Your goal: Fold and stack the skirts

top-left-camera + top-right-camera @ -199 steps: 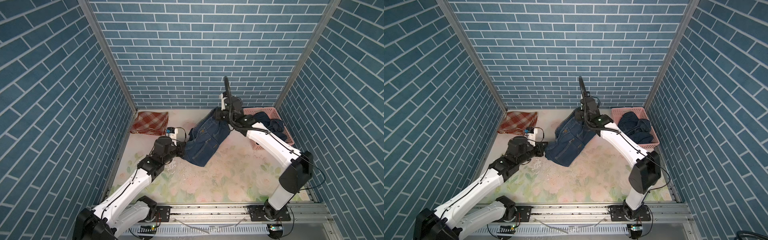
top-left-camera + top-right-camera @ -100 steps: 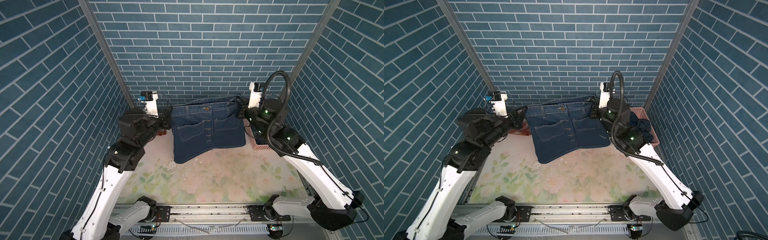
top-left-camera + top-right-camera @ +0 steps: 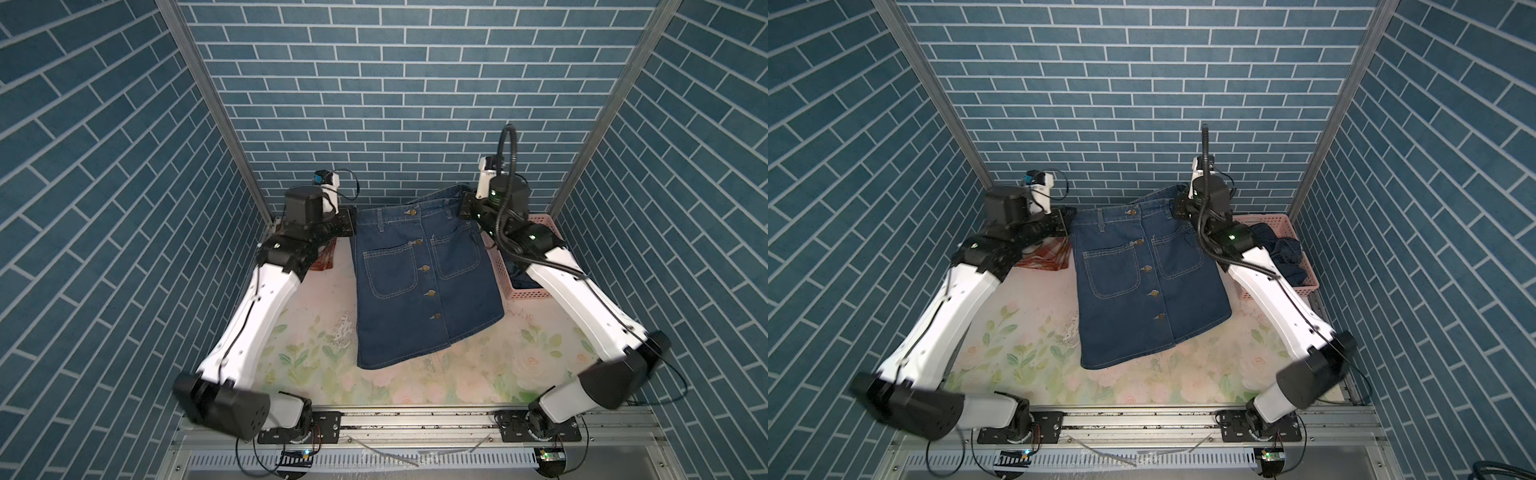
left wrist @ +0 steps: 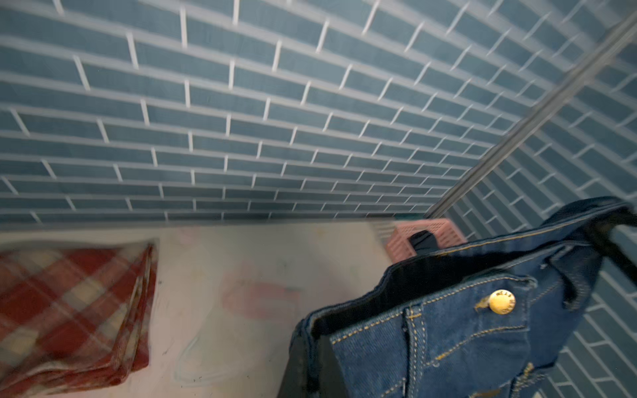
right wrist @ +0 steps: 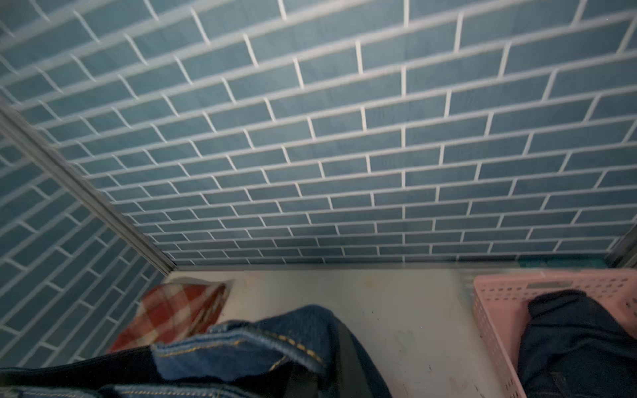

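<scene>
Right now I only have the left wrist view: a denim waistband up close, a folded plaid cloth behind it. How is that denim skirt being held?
Observer: In both top views the denim skirt hangs spread wide by its waistband, pockets and button row facing the camera.
Operator: What holds the far end?
Observer: The right tool is shut on the far waistband corner, opposite the left tool.
Operator: Any skirts not yet folded?
Observer: One: a second denim skirt lies crumpled in the pink basket.
</scene>
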